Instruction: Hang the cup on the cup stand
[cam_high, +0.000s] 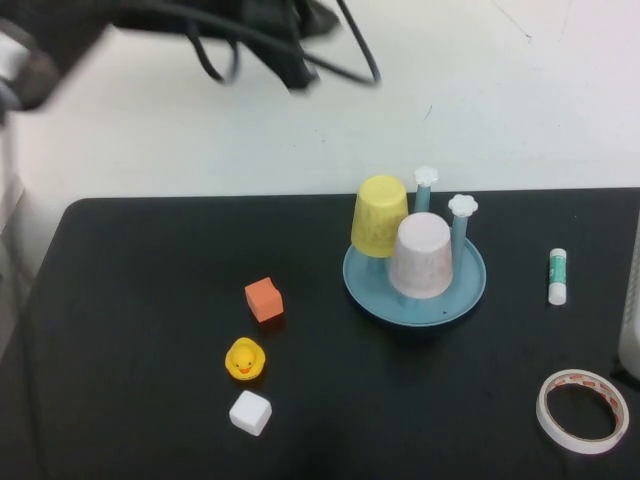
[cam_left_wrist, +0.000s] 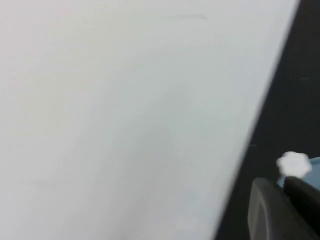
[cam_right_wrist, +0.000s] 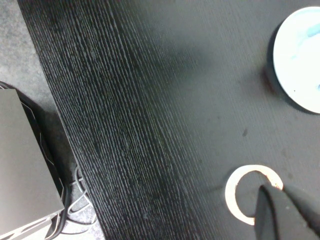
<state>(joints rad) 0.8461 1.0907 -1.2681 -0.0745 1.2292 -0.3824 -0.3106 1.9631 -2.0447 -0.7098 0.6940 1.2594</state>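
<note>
The pale pink cup (cam_high: 422, 255) sits upside down over a post of the teal cup stand (cam_high: 465, 295), at its front. A yellow cup (cam_high: 380, 215) hangs upside down on a post beside it. Two free posts with white flower caps (cam_high: 462, 206) stand behind. My left gripper (cam_left_wrist: 283, 197) is raised high at the back left, blurred in the high view (cam_high: 298, 62); its fingers lie together and hold nothing, with one flower cap (cam_left_wrist: 294, 164) just past them. My right gripper (cam_right_wrist: 286, 210) is shut and empty, above the tape ring (cam_right_wrist: 235, 192). The stand's base also shows in the right wrist view (cam_right_wrist: 300, 60).
An orange cube (cam_high: 264, 299), a yellow rubber duck (cam_high: 245, 359) and a white cube (cam_high: 250, 412) lie left of the stand. A glue stick (cam_high: 557, 276) and a tape ring (cam_high: 583, 410) lie to the right. The wall stands behind the table's back edge.
</note>
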